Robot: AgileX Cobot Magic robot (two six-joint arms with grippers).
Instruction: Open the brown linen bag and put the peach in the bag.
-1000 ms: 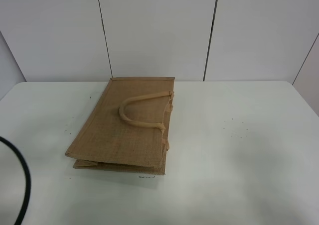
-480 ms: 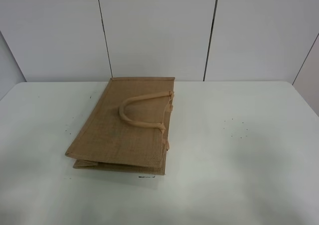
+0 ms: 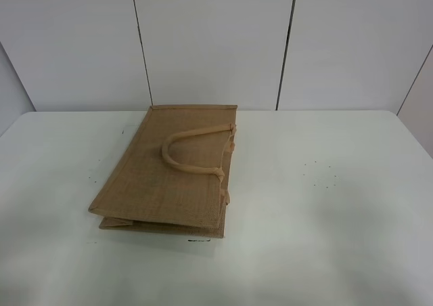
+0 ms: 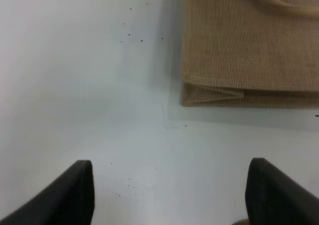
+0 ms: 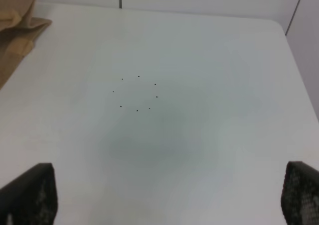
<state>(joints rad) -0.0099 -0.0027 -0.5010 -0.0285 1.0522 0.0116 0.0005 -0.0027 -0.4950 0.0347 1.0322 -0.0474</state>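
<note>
So the brown linen bag point(image 3: 166, 174) lies flat and folded on the white bench point(image 3: 325, 204), left of middle, one loop handle point(image 3: 193, 150) resting on top. Left end effector point(image 4: 167, 190) hangs just off the bag's folded end, fingers spread wide, holding nothing. Right end effector point(image 5: 167, 195) is spread wide too, over bare bench with tiny dark dots point(image 5: 135, 93).

White table point(image 3: 352, 218) — tiny dark specks point(image 5: 137, 93), perhaps holes.

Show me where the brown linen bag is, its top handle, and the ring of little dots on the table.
brown linen bag point(image 3: 159, 184): exterior high view, flat upper panel.
top handle point(image 3: 169, 143): exterior high view, curved bend of the loop.
ring of dots point(image 5: 138, 76): right wrist view, farthest dot.
</note>
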